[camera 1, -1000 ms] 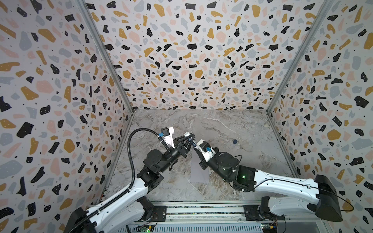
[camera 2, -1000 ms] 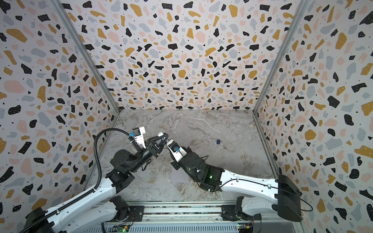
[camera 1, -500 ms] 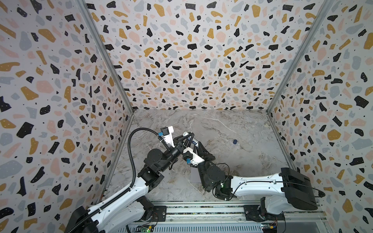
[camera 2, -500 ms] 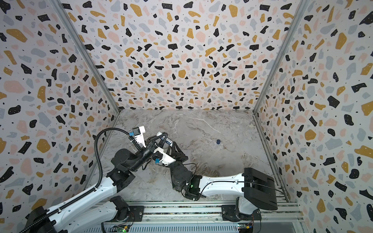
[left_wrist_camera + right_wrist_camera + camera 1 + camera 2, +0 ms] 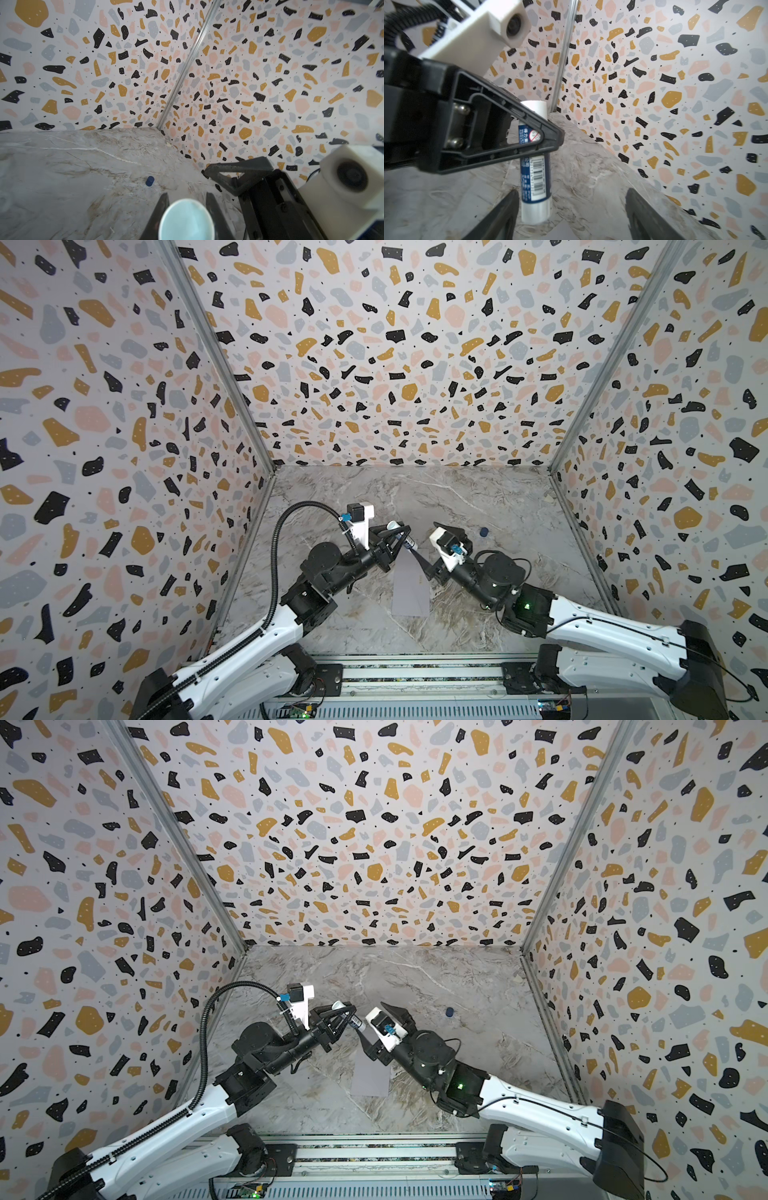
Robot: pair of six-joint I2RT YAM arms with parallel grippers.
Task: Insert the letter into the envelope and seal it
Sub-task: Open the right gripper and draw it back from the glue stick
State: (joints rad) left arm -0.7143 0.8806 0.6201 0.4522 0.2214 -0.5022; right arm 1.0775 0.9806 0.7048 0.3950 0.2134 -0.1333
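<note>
Enclosure: three terrazzo-patterned walls (image 5: 395, 364) in pink, grey, ochre and black, joined at bare metal corner posts (image 5: 216, 356).

Surface: grey marble-effect bench (image 5: 478, 497) with white and brown veining. A metal rail (image 5: 415, 676) runs along its near edge and carries both arm bases.

Left arm (image 5: 257, 639) reaches in towards the middle of the bench, and the right arm (image 5: 602, 626) comes in from the opposite side. Their ends nearly meet above the bench.

The envelope (image 5: 410, 593), plain grey-lavender, lies flat on the bench at front centre, between the two arms. Its far end runs beneath the claws. Both top views show it (image 5: 370, 1079).

Left claw (image 5: 402, 536) is clamped on a glue stick (image 5: 534, 176), a white tube with a blue label and barcode, held clear of the bench.

Right claw (image 5: 570, 197) stands apart and grips nothing. In the right wrist view the stick's white end sits between its fingers (image 5: 506, 207), close beside one. Contact cannot be confirmed.

A small dark blue cap (image 5: 483, 532) stands alone on the bench beyond the right claw, well apart from the envelope.
</note>
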